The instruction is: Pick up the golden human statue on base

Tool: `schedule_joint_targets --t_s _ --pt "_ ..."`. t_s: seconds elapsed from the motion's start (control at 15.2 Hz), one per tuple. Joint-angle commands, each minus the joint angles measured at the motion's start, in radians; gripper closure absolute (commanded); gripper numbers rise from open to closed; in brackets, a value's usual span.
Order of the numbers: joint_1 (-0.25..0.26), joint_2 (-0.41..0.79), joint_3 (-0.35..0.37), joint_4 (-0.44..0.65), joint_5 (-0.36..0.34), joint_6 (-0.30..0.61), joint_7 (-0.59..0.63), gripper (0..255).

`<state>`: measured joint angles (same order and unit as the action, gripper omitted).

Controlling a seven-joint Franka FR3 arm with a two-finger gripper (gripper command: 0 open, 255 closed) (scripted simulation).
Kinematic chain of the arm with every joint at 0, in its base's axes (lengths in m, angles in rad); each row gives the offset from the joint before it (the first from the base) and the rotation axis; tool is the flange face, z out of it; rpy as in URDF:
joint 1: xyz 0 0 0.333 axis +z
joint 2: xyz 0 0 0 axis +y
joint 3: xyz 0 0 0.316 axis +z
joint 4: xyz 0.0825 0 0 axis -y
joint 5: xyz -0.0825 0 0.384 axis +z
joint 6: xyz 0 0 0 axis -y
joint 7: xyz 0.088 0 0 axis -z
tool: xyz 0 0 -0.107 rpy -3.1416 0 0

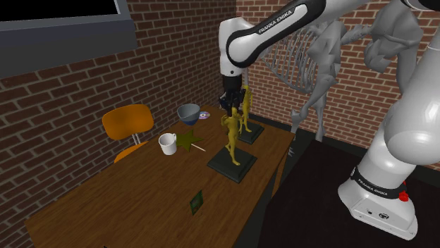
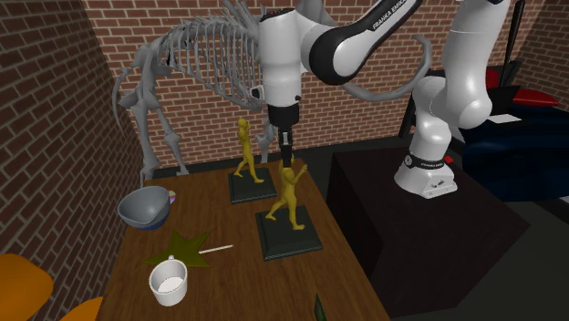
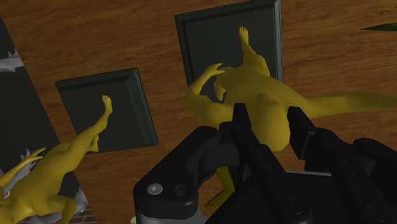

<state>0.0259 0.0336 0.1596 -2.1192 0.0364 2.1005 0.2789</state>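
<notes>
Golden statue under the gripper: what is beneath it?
The golden statue stands on a dark square base, which lies flat on the wooden table. The patch of table under the base is covered, and the base's underside cannot be seen.

Your wooden tabletop (image 1: 134,194) bears a near golden statue (image 1: 231,137) on its dark base (image 1: 224,170) and a far golden statue (image 1: 245,116) on a second base (image 1: 254,135) just behind. To their left in the shoulder view lie a white mug (image 1: 168,144), a grey bowl (image 1: 188,111) and a green star (image 1: 185,140).
</notes>
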Motion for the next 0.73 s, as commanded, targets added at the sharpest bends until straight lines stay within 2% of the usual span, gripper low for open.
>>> schedule_joint_targets --t_s 0.0,0.53,0.66 --pt "0.001 -0.01 0.001 0.019 0.001 -0.027 0.002 255" --pt "0.0 -0.047 0.0 0.086 0.006 -0.132 0.001 255" --pt "-0.001 -0.048 0.0 0.087 0.006 -0.134 0.001 255"
